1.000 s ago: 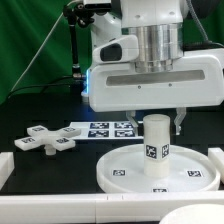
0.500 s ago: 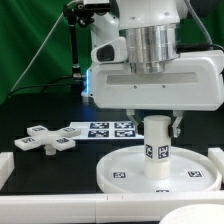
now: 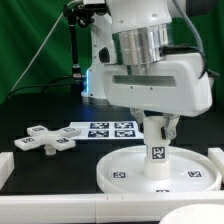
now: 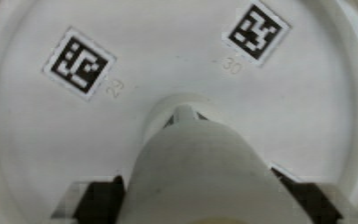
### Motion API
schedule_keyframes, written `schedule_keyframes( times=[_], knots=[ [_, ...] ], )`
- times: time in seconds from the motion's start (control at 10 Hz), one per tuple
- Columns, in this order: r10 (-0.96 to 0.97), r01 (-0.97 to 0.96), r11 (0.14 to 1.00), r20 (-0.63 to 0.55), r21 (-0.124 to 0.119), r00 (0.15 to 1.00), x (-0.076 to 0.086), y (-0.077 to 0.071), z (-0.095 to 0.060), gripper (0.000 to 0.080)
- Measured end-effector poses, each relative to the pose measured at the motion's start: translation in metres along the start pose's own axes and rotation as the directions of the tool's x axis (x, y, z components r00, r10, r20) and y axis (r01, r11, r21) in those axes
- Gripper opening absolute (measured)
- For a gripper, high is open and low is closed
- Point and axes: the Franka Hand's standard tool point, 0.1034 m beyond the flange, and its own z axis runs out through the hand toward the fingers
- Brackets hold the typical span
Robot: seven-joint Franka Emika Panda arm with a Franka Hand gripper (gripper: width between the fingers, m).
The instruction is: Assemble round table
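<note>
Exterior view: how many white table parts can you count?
3: the disc at the front; the leg standing upright on it; the cross piece lying toward the exterior view's left. More may be hidden.

1. No word, number or brand name can be read anywhere.
2. Only coded black-and-white square tags show: on the leg (image 3: 157,150), the round disc (image 3: 112,165), the cross-shaped piece (image 3: 44,140) and the marker board (image 3: 108,130).

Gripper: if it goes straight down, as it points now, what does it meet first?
Most likely the top of the upright leg: the gripper points down around the upright leg standing on the disc, so the palm would reach the leg's top first.
</note>
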Motion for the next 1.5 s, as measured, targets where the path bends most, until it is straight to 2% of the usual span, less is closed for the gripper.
schedule_keyframes(
  times=[0.2,0.4,0.8,0.9,1.0,1.1,1.2,1.5],
  knots=[
    [0.222,-0.223,0.975,0.027,0.013,0.975,-0.0037,-0.0013,0.0006,0.0412],
    [0.416,-0.417,0.909,0.053,0.01,0.908,-0.0065,-0.0022,0.0016,0.0412],
    [0.581,-0.583,0.813,0.074,0.006,0.811,-0.0064,-0.0039,0.0017,0.0412],
    [0.579,-0.581,0.814,0.074,0.006,0.812,-0.0062,-0.0039,0.0017,0.0412],
    [0.536,-0.538,0.843,0.073,0.008,0.841,-0.0065,-0.0038,0.0018,0.0506],
    [0.487,-0.488,0.873,0.077,0.002,0.87,-0.0075,-0.005,0.0007,0.0506],
    [0.398,-0.399,0.917,0.073,-0.003,0.915,-0.0084,-0.0073,-0.0011,0.0621],
    [0.21,-0.212,0.977,0.071,0.011,0.975,-0.0082,-0.0071,-0.0006,0.0648]
  ],
)
